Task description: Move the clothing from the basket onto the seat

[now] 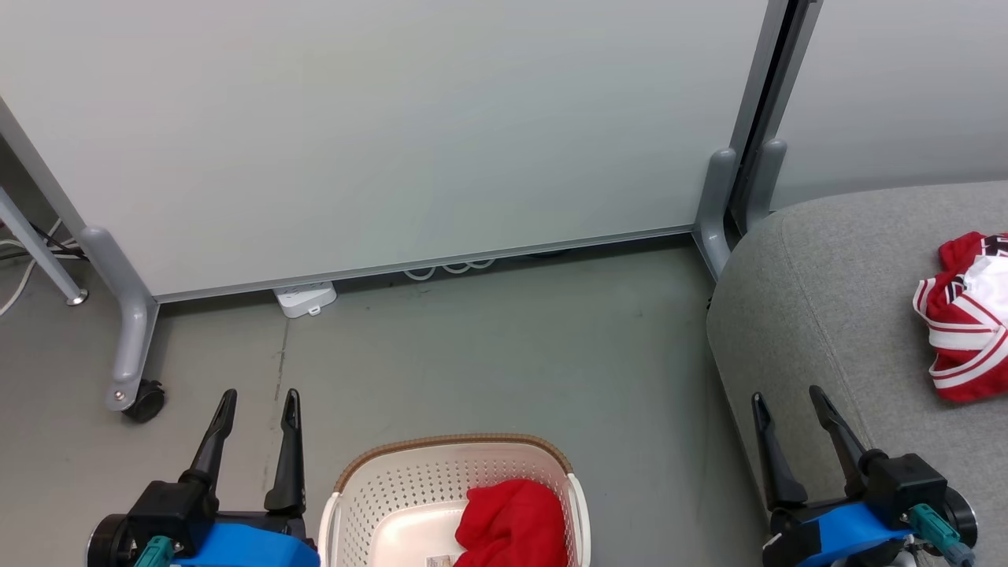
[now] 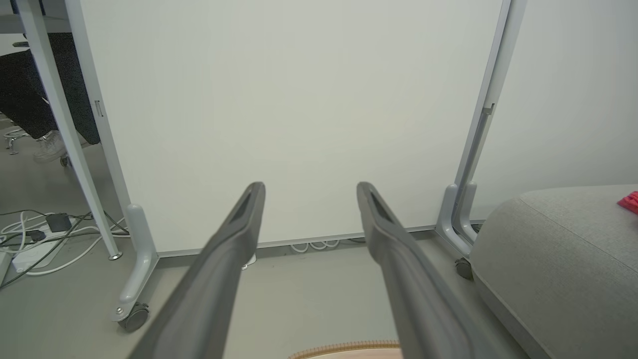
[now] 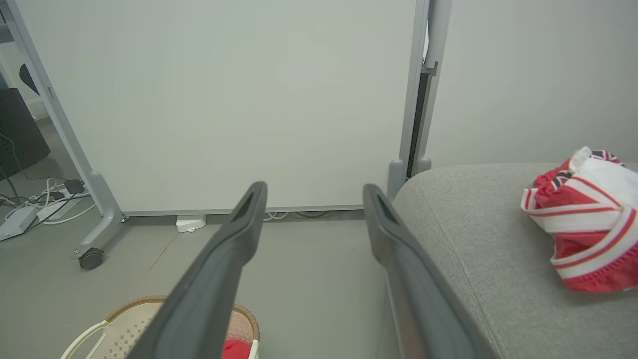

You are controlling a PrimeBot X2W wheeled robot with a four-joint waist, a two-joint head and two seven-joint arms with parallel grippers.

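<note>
Red plain clothing [image 1: 512,520] lay in the basket [image 1: 457,438], the striped piece [image 1: 965,331] on the seat [image 1: 819,315] right of it, so we judged our left pincer [image 1: 261,394], released and empty like the right pincer, must next reach down inside.

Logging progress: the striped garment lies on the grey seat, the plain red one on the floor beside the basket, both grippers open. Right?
Not quite: the head view shows the plain red garment inside the basket, not on the floor. The striped garment is on the seat; left gripper and right gripper are open.
</note>
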